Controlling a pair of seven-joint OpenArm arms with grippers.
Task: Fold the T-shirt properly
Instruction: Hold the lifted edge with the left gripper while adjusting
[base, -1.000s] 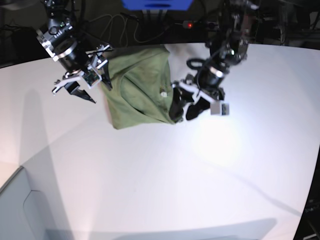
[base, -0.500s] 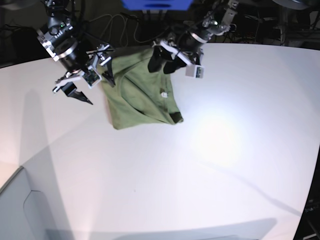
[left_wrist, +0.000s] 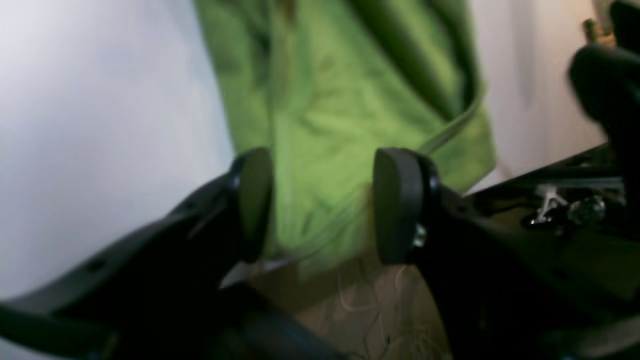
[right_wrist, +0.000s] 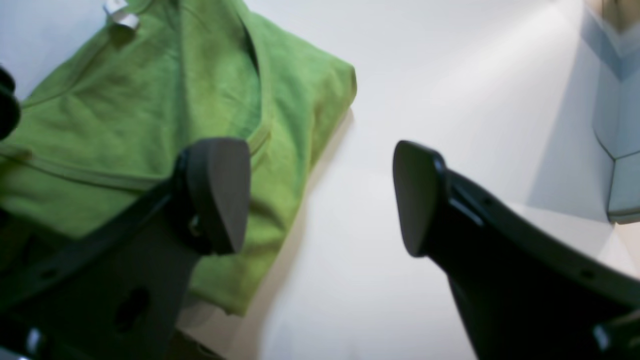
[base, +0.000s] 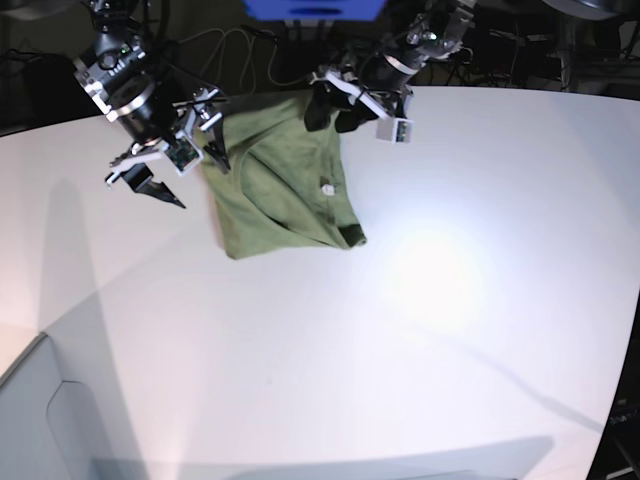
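Note:
The olive-green T-shirt (base: 275, 185) lies folded into a compact bundle at the back of the white table (base: 420, 330), with a small white tag (base: 327, 186) showing near its collar. My left gripper (base: 332, 120) hovers open over the shirt's far right edge. In the left wrist view the T-shirt (left_wrist: 325, 110) shows in the gap of the left gripper (left_wrist: 325, 205), which holds nothing. My right gripper (base: 195, 180) stands open at the shirt's left edge. In the right wrist view the right gripper (right_wrist: 320, 195) has one pad (right_wrist: 220, 195) above the T-shirt (right_wrist: 150, 115) and the other above bare table.
A blue object (base: 312, 8) and loose cables (base: 250, 50) sit behind the table's far edge. A pale grey box (base: 45, 420) stands at the near left corner. The table's curved far edge runs close behind the shirt.
My left gripper has swung from the shirt's near right corner up to its far edge, still open. The right gripper has stayed by the left edge and opened a little wider.

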